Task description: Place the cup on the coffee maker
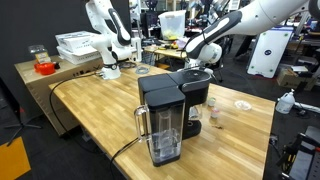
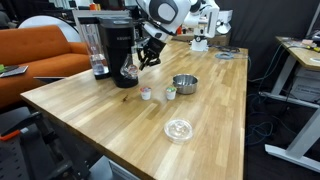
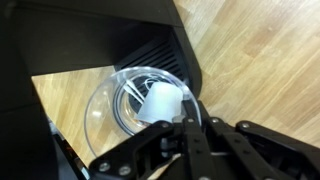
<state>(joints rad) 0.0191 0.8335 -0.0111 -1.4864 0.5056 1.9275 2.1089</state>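
Note:
The black coffee maker (image 1: 172, 100) with its clear water tank stands on the wooden table and also shows in an exterior view (image 2: 115, 50). My gripper (image 3: 181, 120) is shut on the rim of the clear cup (image 3: 160, 98). It holds the cup low at the machine's front, under the overhanging head. In an exterior view my gripper (image 2: 139, 62) is right beside the machine's base. In an exterior view (image 1: 203, 72) it sits behind the head, and the cup is partly hidden there.
A small pinkish cup (image 2: 146, 93), a small greenish cup (image 2: 170, 92) and a metal bowl (image 2: 184, 83) stand on the table (image 2: 210, 110) near the machine. A flat pale disc (image 2: 178, 128) lies nearer the front edge. A cable runs from the machine.

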